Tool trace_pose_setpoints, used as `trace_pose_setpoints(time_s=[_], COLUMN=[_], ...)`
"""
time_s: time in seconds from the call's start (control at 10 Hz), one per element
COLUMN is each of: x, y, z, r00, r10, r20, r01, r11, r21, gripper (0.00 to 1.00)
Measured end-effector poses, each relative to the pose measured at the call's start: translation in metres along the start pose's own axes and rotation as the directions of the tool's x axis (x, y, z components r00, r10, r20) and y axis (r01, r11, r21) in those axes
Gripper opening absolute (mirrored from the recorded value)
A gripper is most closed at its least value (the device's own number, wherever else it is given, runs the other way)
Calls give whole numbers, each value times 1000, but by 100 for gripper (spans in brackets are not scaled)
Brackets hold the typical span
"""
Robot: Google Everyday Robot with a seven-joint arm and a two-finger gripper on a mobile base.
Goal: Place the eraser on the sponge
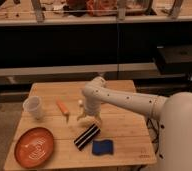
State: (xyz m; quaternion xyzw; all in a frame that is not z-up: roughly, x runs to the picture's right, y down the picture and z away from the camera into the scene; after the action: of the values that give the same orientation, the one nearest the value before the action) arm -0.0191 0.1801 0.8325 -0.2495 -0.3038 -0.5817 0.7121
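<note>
A black eraser with white stripes [86, 136] lies flat on the wooden table [124, 130], angled diagonally. To its right, near the front edge, rests a blue sponge [102, 147], close to the eraser's end. My gripper [88, 119] hangs at the end of the white arm just above and behind the eraser, pointing down at the table.
An orange plate [34, 146] occupies the front left corner. A translucent white cup [33, 107] stands at the left. An orange carrot-like stick [63, 107] lies between the cup and the gripper. Dark shelving runs behind the table.
</note>
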Motion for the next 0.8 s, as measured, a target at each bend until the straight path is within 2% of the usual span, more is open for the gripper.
trace_pose_setpoints(time_s=[0.2,0.4,0.6,0.8], x=[-17,-42,-53,-55], y=[17,18,17,11], z=[-1,0,6,14], r00=[993,979,972,972], r10=[118,201,231,233], r20=[-17,-42,-41,-38], r01=[-118,-200,-231,-233], r11=[993,979,973,972], r21=[28,26,11,3], gripper=[80,80,80,79])
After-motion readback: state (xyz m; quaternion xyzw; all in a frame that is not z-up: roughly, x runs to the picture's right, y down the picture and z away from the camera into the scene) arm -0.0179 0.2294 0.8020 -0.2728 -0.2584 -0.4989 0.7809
